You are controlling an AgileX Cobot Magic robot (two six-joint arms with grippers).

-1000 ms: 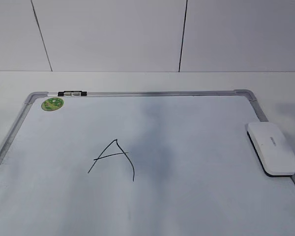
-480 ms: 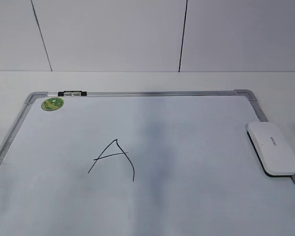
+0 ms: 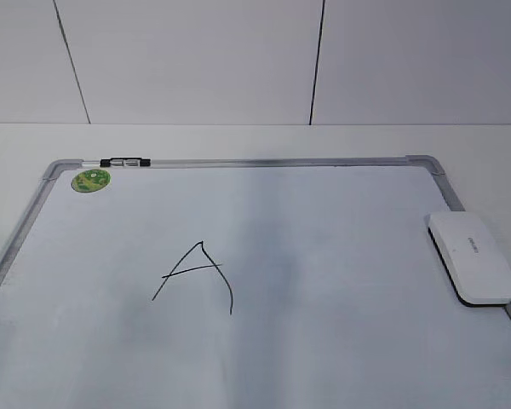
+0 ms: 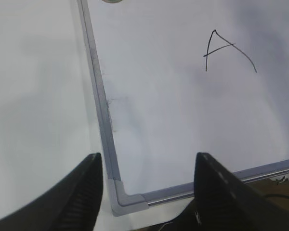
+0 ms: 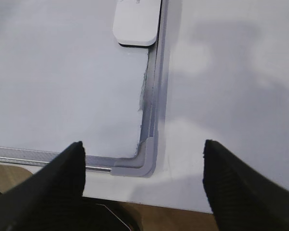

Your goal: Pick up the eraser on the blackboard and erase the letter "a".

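Your left gripper (image 4: 148, 192) has its fingers spread wide with nothing between them, above the board's near left corner, with the letter (image 4: 229, 50) well ahead on the whiteboard (image 4: 183, 125). Your right gripper (image 5: 143, 185) is spread even wider and empty over the near right corner, the eraser (image 5: 137, 21) lying farther along against the right frame. From outside, you see the eraser (image 3: 473, 257) at the board's right edge, well apart from the letter (image 3: 196, 274) and the green sticker (image 3: 91, 180).

Hand-drawn capital "A" (image 3: 198, 274) on the whiteboard (image 3: 341, 256), small grey lettering on the eraser (image 3: 472, 255), seemingly unreadable
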